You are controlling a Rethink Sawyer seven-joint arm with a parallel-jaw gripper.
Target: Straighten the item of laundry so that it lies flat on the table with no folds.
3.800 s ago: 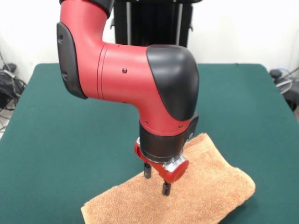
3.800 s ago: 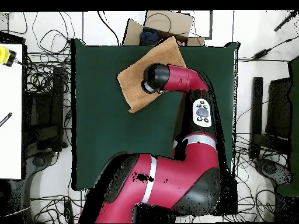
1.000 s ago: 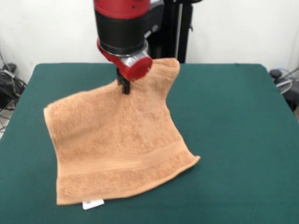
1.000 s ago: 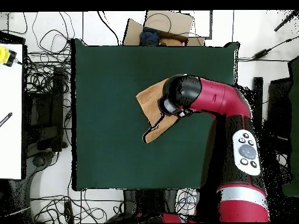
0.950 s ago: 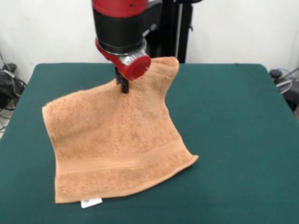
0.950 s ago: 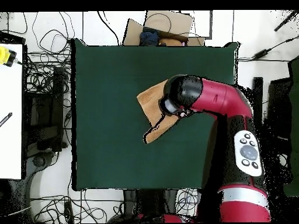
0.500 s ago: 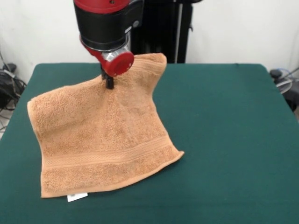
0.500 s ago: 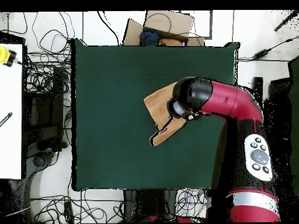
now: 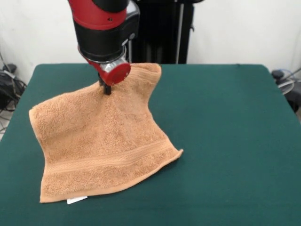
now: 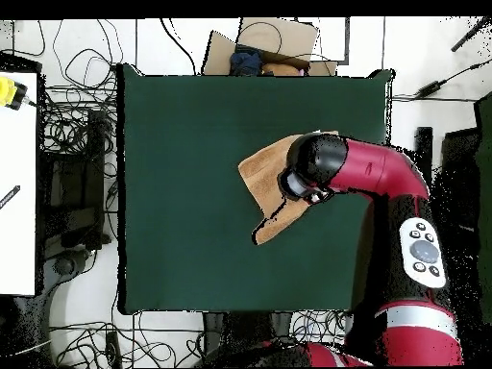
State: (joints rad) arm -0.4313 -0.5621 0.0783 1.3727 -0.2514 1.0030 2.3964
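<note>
Towel: light orange-tan terry towel (image 9: 101, 141), upper edge lifted, lower band resting near the dark green felt table's (image 9: 225, 141) near-left corner.
Gripper: red-and-black gripper (image 9: 107, 88) pinching towel's top edge.
Tag: small white tag (image 9: 76, 200) at towel's lowest edge.

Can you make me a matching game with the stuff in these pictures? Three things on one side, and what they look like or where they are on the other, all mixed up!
Things:
1. towel
2. table
3. gripper
4. white tag

Descriptions:
A. dark green, with the cloth draped on it
B. small, sticking out at the cloth's lowest edge
C. orange-tan, lifted at one edge
D. pinching the cloth's raised edge

Pairs: 1-C, 2-A, 3-D, 4-B
</note>
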